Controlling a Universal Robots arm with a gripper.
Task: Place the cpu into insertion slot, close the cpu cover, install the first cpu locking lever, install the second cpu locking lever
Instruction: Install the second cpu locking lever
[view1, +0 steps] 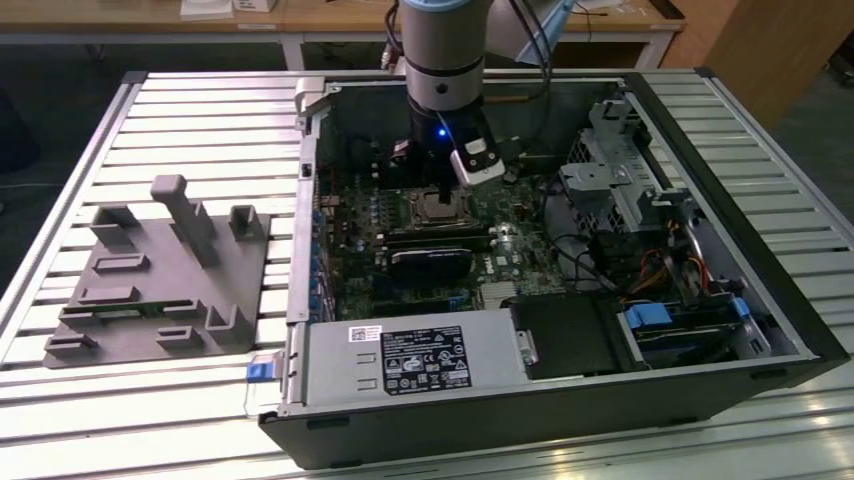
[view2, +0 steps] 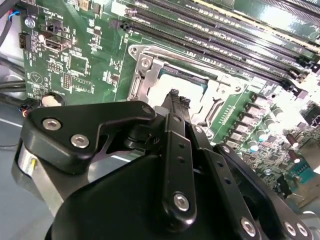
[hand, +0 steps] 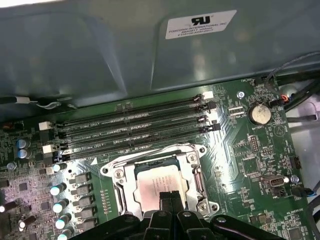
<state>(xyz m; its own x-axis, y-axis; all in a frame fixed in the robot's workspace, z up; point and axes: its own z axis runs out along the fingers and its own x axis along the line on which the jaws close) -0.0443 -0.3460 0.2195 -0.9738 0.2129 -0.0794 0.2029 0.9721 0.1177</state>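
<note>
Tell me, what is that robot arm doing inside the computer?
It is working on the computer's main chip. The gripper hangs right over the cpu, a silvery square already lying in the insertion slot on the green motherboard, next to the long black memory slots. The fingers look pressed together with nothing between them. In the exterior view, the arm reaches down into the open computer case.

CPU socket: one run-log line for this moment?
stage: cpu seated in insertion slot | cpu cover down around it | gripper jaws together, tips over cpu | holding: nothing seen
</note>
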